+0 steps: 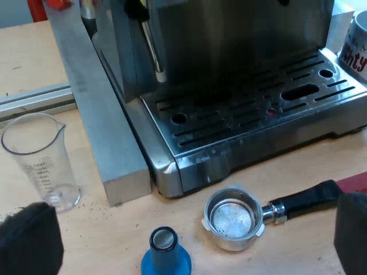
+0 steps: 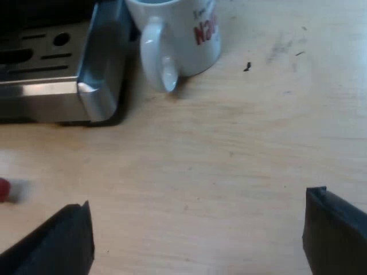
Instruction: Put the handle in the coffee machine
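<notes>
Hovering over the loose holder (image 1: pixel 232 217), nothing grasped yet.
With left fingers (image 1: pixel 28 240) spread wide and empty, the holder lying flat on the tabletop (image 1: pixel 114 240) between them, just short of the coffee machine (image 1: pixel 258 114) and near a blue tamper (image 1: pixel 166 255); right fingers (image 2: pixel 57 240) likewise wide apart and empty over bare tabletop, a mug (image 2: pixel 178 34) beyond them. Judging by looks: solid metal, stiff, fairly heavy and slick at the round end, so likely to droop or twist. Best to grip the dark handle (image 1: pixel 304 197) across its middle, close to the metal end, squeezing firmly.
</notes>
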Tool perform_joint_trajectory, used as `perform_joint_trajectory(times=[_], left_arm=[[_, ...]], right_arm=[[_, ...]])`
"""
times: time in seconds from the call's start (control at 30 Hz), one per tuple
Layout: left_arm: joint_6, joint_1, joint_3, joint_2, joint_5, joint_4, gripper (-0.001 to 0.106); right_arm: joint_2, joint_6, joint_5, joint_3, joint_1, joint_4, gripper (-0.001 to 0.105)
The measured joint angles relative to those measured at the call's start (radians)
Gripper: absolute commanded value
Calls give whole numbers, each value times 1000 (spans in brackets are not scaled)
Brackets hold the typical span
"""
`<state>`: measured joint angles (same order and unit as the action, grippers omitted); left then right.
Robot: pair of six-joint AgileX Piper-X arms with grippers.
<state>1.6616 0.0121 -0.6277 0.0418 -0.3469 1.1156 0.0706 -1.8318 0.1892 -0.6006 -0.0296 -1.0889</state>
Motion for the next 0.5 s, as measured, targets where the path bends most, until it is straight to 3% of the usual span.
perform_joint_trajectory(times=[0.37,0.5], left_arm=[[-16,143,-82,233,0,0,98],[-25,170,-90,261,0,3,98]], right_arm=[[262,0,4,-140,-191,-53,75],[366,0,5,-192,-267,-58,75]])
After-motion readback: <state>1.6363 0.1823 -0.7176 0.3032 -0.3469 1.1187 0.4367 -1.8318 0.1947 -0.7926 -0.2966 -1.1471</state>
